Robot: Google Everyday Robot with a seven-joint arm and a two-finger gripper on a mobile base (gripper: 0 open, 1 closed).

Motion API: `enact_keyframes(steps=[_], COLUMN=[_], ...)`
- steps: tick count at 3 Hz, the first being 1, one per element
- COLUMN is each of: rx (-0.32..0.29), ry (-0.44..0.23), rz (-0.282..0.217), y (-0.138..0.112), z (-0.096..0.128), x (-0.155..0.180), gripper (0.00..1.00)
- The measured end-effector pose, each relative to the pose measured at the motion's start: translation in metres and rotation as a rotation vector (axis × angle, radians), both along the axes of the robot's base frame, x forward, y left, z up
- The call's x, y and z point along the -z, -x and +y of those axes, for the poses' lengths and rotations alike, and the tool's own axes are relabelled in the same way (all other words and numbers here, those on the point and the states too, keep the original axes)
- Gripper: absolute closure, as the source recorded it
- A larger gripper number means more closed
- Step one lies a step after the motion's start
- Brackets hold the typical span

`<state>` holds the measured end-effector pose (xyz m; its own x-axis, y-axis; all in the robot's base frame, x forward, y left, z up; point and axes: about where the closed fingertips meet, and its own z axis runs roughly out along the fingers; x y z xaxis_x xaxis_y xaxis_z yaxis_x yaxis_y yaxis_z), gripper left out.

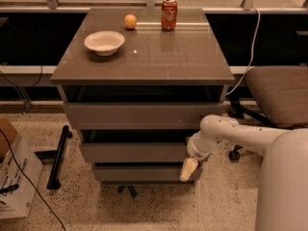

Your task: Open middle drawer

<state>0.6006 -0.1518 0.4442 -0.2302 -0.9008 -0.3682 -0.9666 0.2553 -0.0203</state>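
The middle drawer (134, 152) is the grey-taupe flat front of mid height in the grey cabinet, between a taller front above and a smaller one below. A dark gap shows above it. My gripper (189, 169) hangs from the white arm (226, 131) that reaches in from the right. It sits at the right end of the cabinet front, just below the middle drawer's lower right corner and in front of the bottom drawer (144, 173). It holds nothing that I can see.
On the cabinet top (159, 57) stand a white bowl (104, 42), an orange (130, 21) and a red soda can (169, 14). An office chair (279, 93) stands at the right. A cardboard box (12, 177), cables and a black bar (57, 155) lie on the floor at the left.
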Motion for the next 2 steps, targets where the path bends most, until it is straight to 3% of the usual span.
enact_keyframes(steps=[1, 2], rx=[0.009, -0.015], ry=[-0.012, 0.002], rz=[0.004, 0.033], y=[-0.016, -0.016], z=[-0.002, -0.005], x=[0.012, 0.025], gripper=[0.00, 0.19])
